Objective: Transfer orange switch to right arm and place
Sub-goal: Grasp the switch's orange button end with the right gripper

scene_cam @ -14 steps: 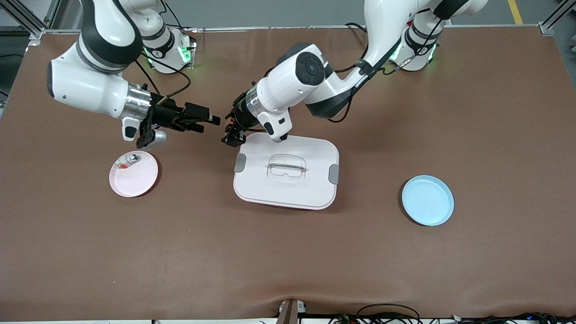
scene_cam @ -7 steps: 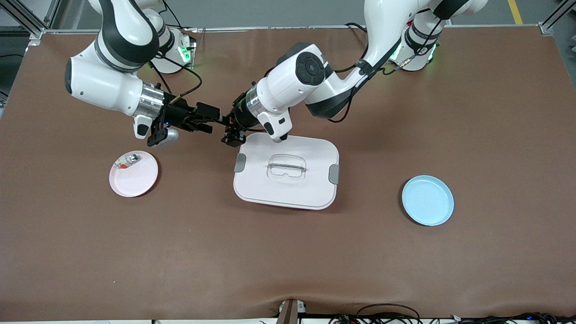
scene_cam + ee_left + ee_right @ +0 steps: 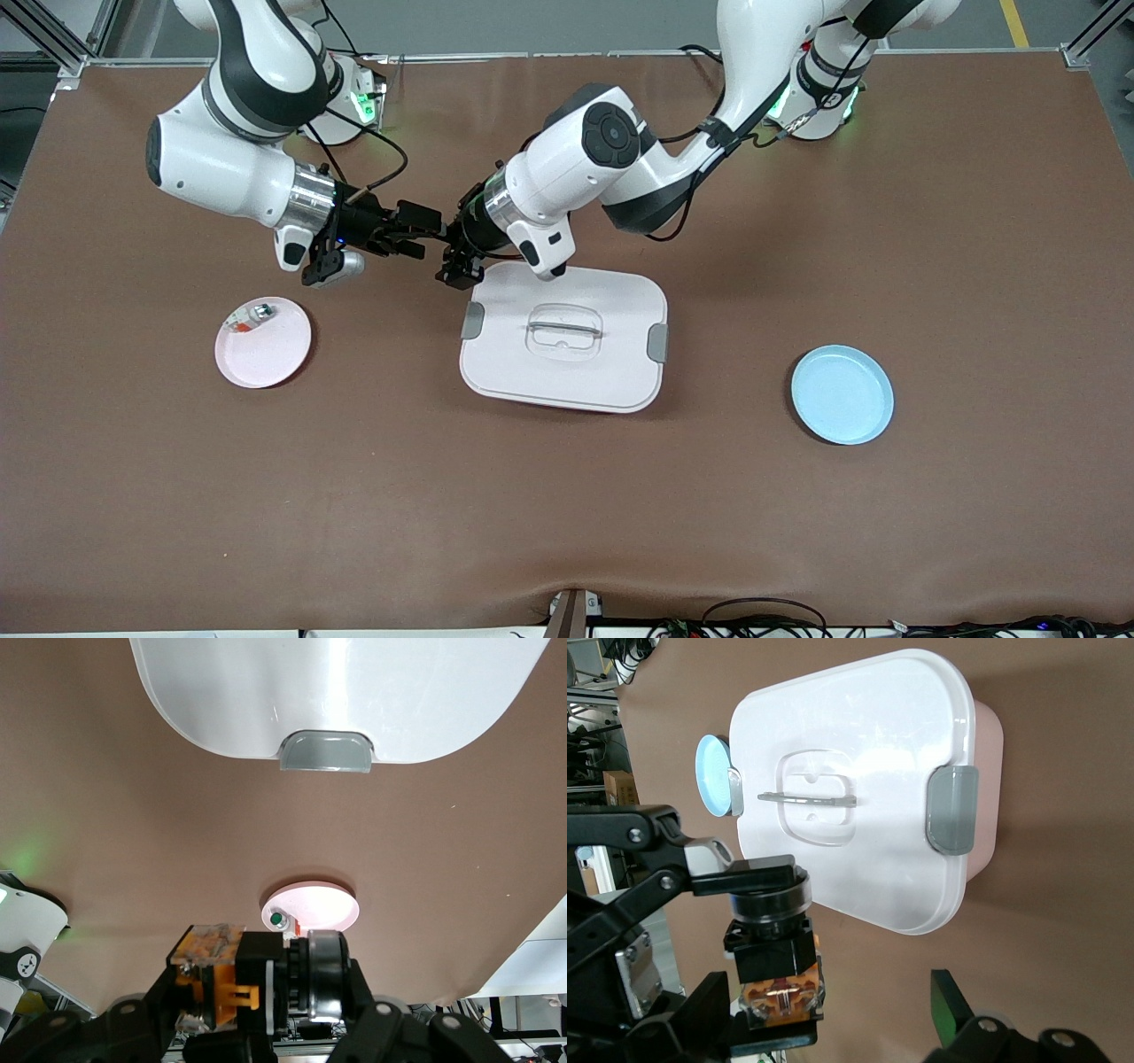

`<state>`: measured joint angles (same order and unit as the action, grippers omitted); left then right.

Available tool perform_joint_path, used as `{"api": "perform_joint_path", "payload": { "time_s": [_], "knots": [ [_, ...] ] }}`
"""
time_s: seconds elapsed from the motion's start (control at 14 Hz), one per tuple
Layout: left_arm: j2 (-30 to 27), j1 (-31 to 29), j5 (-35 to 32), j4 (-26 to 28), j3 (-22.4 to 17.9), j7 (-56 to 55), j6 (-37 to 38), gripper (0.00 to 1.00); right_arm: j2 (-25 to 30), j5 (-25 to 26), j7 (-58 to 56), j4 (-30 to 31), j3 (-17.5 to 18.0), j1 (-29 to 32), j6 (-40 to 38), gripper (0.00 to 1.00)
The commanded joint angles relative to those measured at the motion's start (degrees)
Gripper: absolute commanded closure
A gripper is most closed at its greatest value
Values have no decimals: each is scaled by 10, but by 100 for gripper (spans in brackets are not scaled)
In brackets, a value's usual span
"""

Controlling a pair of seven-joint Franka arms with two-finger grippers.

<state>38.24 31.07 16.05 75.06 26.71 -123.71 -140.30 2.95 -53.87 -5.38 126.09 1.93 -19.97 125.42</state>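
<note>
The left gripper (image 3: 459,266) holds the orange switch (image 3: 775,970) clamped between its fingers (image 3: 753,875), up in the air over the table (image 3: 567,496) just beside the white lidded box (image 3: 564,337). The right gripper (image 3: 423,232) meets it there with fingers (image 3: 950,1005) spread wide, the switch between them but not yet gripped.
</note>
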Motion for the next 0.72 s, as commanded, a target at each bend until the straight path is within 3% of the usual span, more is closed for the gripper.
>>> {"api": "perform_joint_path", "payload": {
  "time_s": [0.0, 0.5, 0.64],
  "knots": [
    [9, 8, 10, -17, -4, -5, -7, 100, 15, -19, -12, 20, -4, -16, 19, 0],
    [9, 8, 10, -17, -4, -5, -7, 100, 14, -19, -13, 19, -4, -29, 34, 0],
    [9, 8, 10, -17, -4, -5, -7, 100, 14, -19, -13, 19, -4, -33, 38, 23]
  ]
}}
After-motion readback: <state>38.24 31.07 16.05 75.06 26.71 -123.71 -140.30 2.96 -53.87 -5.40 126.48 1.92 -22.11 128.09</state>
